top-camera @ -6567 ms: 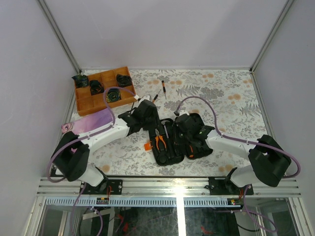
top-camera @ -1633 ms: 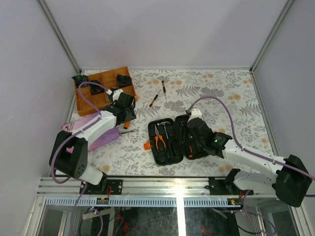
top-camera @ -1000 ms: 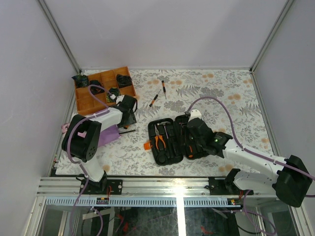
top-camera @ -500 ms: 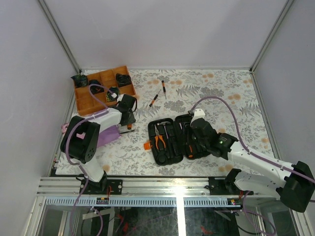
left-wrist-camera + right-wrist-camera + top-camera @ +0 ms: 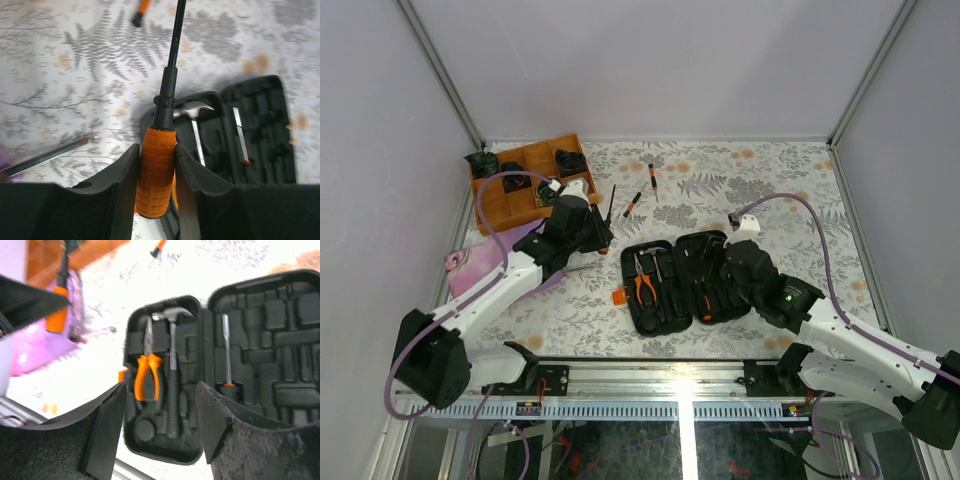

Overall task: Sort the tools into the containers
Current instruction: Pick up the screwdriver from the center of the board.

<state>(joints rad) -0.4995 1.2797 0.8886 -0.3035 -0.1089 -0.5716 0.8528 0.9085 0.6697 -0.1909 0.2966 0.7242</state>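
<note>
The black tool case [image 5: 672, 298] lies open in the middle of the table. In the right wrist view its left half [image 5: 137, 425] holds orange-handled pliers [image 5: 146, 375] and a hammer [image 5: 171, 370], and its right half holds a thin driver [image 5: 227, 357]. My left gripper [image 5: 592, 232] is shut on the orange handle of a screwdriver [image 5: 157, 170], lifted above the table left of the case, shaft [image 5: 610, 205] pointing away. My right gripper [image 5: 732, 268] is open and empty above the case's right half. Two small orange-and-black drivers [image 5: 633, 203] [image 5: 652, 180] lie behind the case.
An orange-brown wooden divided tray [image 5: 498, 200] with black items stands at the back left. A purple pouch [image 5: 485, 258] lies in front of it. A thin metal rod [image 5: 576, 267] lies on the cloth between pouch and case. An orange tab [image 5: 618, 296] sticks out at the case's left edge.
My left gripper has lifted the screwdriver off the table by the pouch and swung right toward the case. My right gripper has drawn back and risen over the case's right half.
</note>
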